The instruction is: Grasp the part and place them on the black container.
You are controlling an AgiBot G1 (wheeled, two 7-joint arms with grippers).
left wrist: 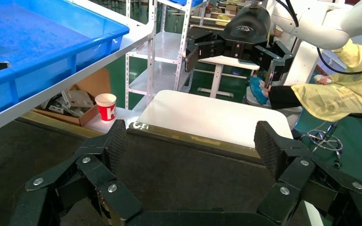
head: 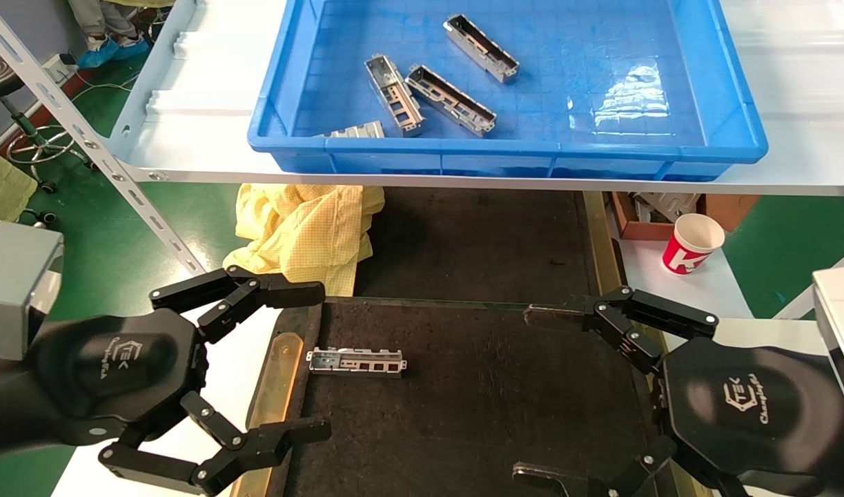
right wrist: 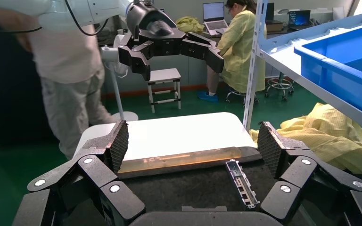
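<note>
On black container (head: 477, 414): 1 part (head: 356, 362).

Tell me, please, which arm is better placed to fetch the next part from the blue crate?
Probably left: the remaining parts lie toward the blue crate's left half, nearer the open left gripper. The right gripper is open too.

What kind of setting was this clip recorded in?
Probably a factory or lab workstation: silver-grey metal parts lying loose in a blue plastic crate on a slotted metal shelf rack, green floor, and a person in a yellow smock at a laptop.
</note>
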